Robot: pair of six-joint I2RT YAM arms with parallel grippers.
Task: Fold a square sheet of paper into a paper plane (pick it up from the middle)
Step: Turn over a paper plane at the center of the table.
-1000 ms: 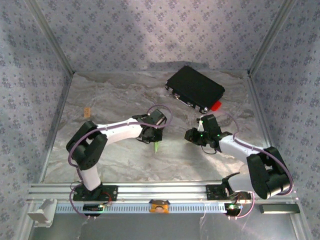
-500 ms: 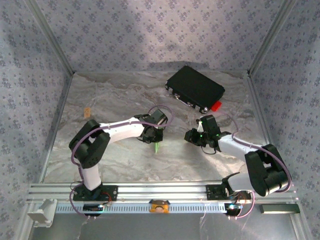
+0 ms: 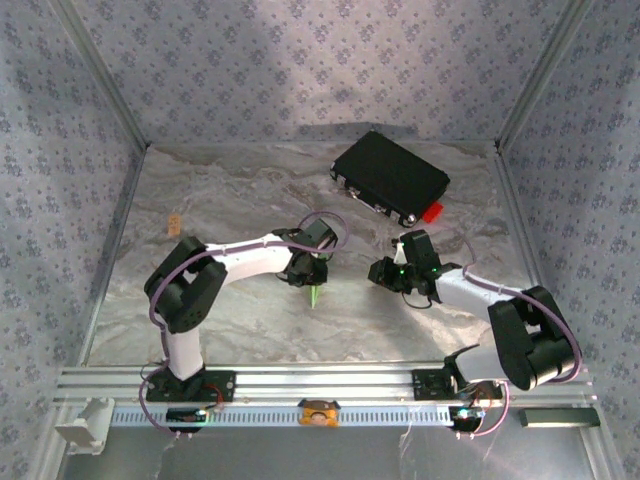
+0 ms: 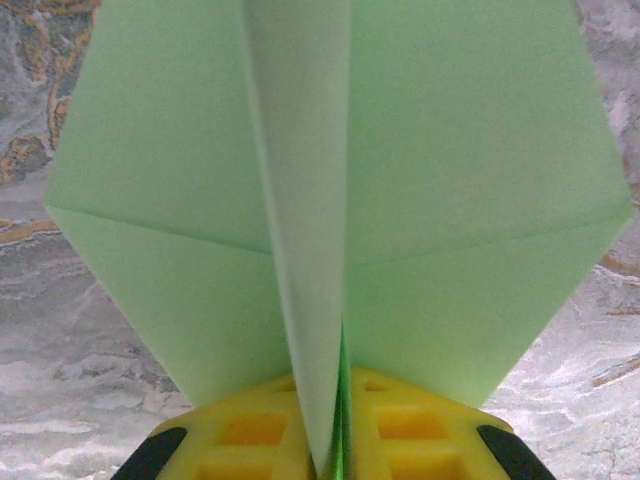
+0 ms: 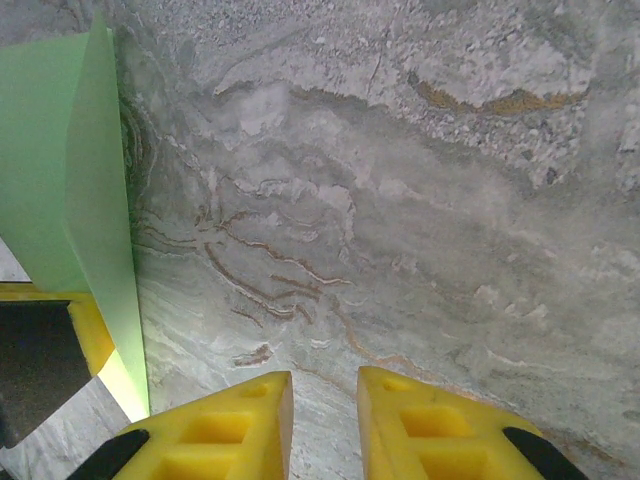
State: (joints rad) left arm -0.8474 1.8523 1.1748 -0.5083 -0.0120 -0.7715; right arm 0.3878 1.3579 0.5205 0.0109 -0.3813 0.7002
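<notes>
The pale green paper plane [image 4: 460,200] spreads its two wings flat, with its centre keel standing upright between the yellow fingers [image 4: 250,430] of my left gripper [image 4: 340,405], which is starting to open around it. From above, only its green tip [image 3: 315,296] pokes out below the left gripper [image 3: 307,278] at mid-table. My right gripper [image 3: 384,272] hovers a short way to the right, pointing at the left one. Its jaws [image 5: 325,405] stand open over bare marble with nothing between them. One green wing [image 5: 60,160] shows at the left edge of the right wrist view.
A black rectangular case [image 3: 390,175] lies at the back right, with a small red tab [image 3: 432,211] at its near corner. A small orange piece [image 3: 175,222] sits at the far left. Patterned walls close in the marble table [image 3: 230,320] on three sides.
The left arm's elbow has swung forward and to the right, and its gripper with the paper has edged slightly right. The right arm has hardly moved.
</notes>
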